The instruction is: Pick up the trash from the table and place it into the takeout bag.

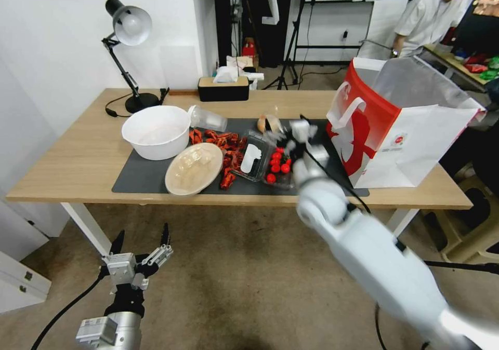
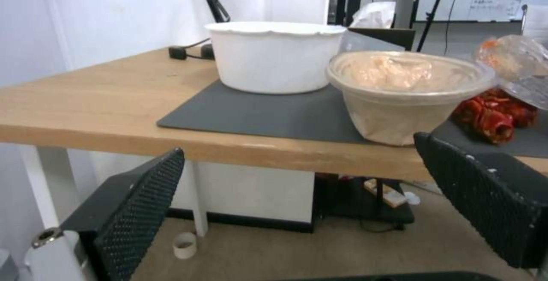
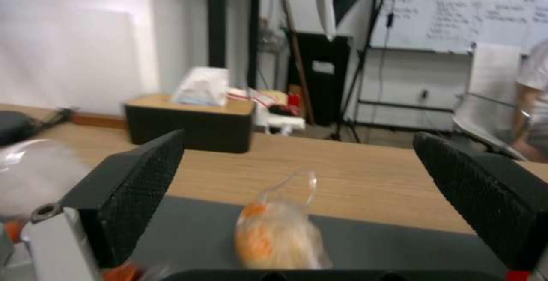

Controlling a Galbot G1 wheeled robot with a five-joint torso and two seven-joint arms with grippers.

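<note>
worktop point(image 1: 78, 168): long light-wood top on white legs, dark grey mat point(image 1: 140, 181) across its middle.

takeout bag point(image 1: 416, 147): large white bag with a red side panel and white strap handles, upright on the worktop's right end, mouth agape, silvery lining showing.

small clear bag with orange lump point(image 3: 277, 238): lying on the mat near its far edge, between the fingers of the right end effector as seen from the right wrist view; contact cannot be told.

clear plastic cup point(image 1: 207, 118): on its side at the mat's far edge, just beside the white bowl point(image 1: 156, 131).

white bowl: on the mat's left part, upright.

round beige lidded container point(image 1: 194, 168): tilted at the mat's near edge, just right of the white bowl.

red crayfish shells: heap on the mat between the beige container and a clear tray point(image 1: 253, 162).

red round pieces point(image 1: 278, 165): cluster in a clear tray near the right arm.

right end effector point(image 1: 291, 132): reached out over the mat, fingers spread wide apart, grasping nothing.

left end effector point(image 1: 140, 243): low, in front of the worktop's near edge, above the floor, fingers spread, released.

desk lamp point(image 1: 127, 54): far left corner of the worktop.

tissue box point(image 1: 223, 88): black, at the far edge.
</note>
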